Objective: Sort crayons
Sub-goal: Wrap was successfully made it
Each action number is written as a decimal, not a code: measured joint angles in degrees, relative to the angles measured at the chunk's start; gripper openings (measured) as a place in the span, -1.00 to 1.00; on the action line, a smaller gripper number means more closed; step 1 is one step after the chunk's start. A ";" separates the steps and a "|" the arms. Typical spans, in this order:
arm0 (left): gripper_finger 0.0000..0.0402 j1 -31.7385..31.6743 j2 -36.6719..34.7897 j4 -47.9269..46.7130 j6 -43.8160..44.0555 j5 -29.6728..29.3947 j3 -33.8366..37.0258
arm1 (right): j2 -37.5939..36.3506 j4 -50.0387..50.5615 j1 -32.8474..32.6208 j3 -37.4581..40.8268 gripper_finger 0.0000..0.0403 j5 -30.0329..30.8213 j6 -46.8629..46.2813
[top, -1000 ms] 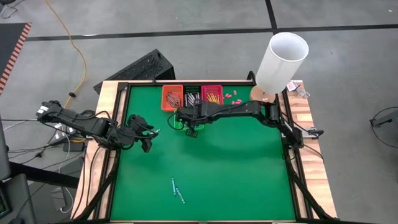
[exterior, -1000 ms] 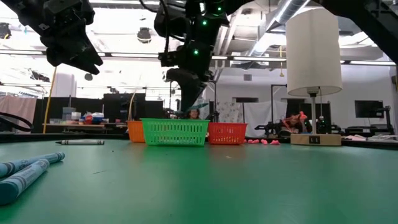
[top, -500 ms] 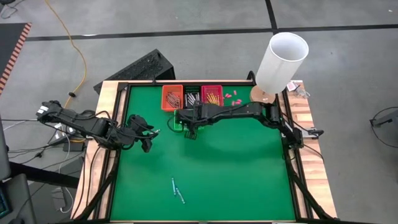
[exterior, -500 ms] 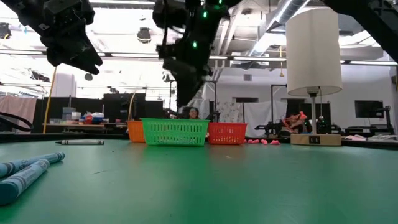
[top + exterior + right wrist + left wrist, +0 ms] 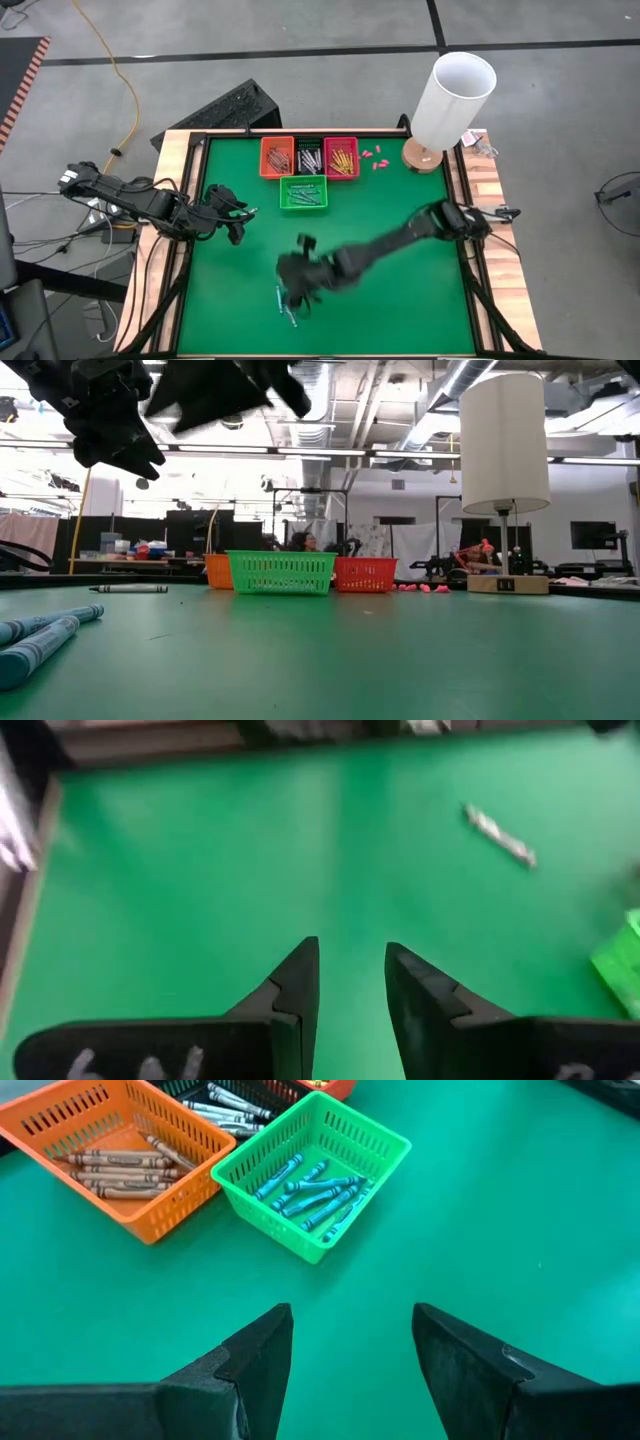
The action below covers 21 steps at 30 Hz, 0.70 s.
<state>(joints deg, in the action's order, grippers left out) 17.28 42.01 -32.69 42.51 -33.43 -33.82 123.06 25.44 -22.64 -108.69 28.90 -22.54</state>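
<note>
The green table (image 5: pixel 400 660) fills the lower half of the low view, smooth and matte. At that frame's lower left, two blue-teal crayons (image 5: pixel 40 635) lie closest to the lens, with a grey one (image 5: pixel 128 589) farther back at mid-left. In the high view the loose blue crayons (image 5: pixel 286 308) sit at the lower centre of the mat, and the blurred right gripper (image 5: pixel 297 277) hangs just above them; its fingers (image 5: pixel 297 985) stand a little apart with bare green between them, gripping nothing. At mid-left of the high view the left gripper (image 5: pixel 233 212) waits over the mat, its fingers (image 5: pixel 250 1365) spread wide and empty.

Farther up, the green basket (image 5: pixel 302 194) holds blue crayons, thin paper-wrapped sticks lying in a loose heap. Behind it, along the table's top edge, stand the orange basket (image 5: pixel 276 157) with brownish-red crayons, a dark basket (image 5: pixel 308 158) with grey-white ones and the red basket (image 5: pixel 341 157) with orange-yellow ones. Small pink bits (image 5: pixel 372 156) lie beside the red basket, and a white lamp (image 5: pixel 452 98) stands at upper right.

Beyond the table, the low view shows a workshop: ceiling strip lights, dark shelving, benches with clutter.
</note>
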 joint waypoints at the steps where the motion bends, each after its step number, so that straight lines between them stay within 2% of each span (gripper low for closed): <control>1: -0.02 0.00 -0.01 0.00 0.21 0.00 0.00 | 0.04 -4.02 -1.66 1.61 -0.44 3.28 0.01; 3: -0.02 0.00 -0.01 0.00 0.28 0.00 0.00 | 0.05 -9.95 -4.21 4.27 -0.44 6.80 -0.01; 6: -0.02 0.00 -0.01 0.00 0.80 0.29 0.00 | 0.05 -13.28 -6.21 6.84 -0.44 8.49 -1.23; 9: -0.02 0.00 -0.01 0.02 2.35 1.39 0.00 | 0.05 -14.72 -7.00 8.95 -0.44 7.49 -3.41; 12: -0.02 0.00 -0.01 0.02 4.11 2.77 0.00 | 0.05 -13.36 -7.25 9.72 -0.44 0.93 -2.73; 16: -0.02 0.00 -0.01 0.08 5.28 4.74 0.00 | 0.05 -14.03 -7.06 9.69 -0.44 -12.70 -1.15; 18: -0.02 0.00 -0.01 0.09 5.34 5.54 0.00 | 0.05 -14.08 -6.90 9.67 -0.44 -15.74 -0.96; 21: -0.02 0.00 0.00 0.09 5.54 5.86 0.00 | 0.60 -14.08 -6.59 9.65 -0.44 -17.08 -0.95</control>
<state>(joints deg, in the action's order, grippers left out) 17.28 42.01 -32.60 48.05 -27.57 -33.82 123.66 11.36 -29.23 -99.04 11.82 -23.49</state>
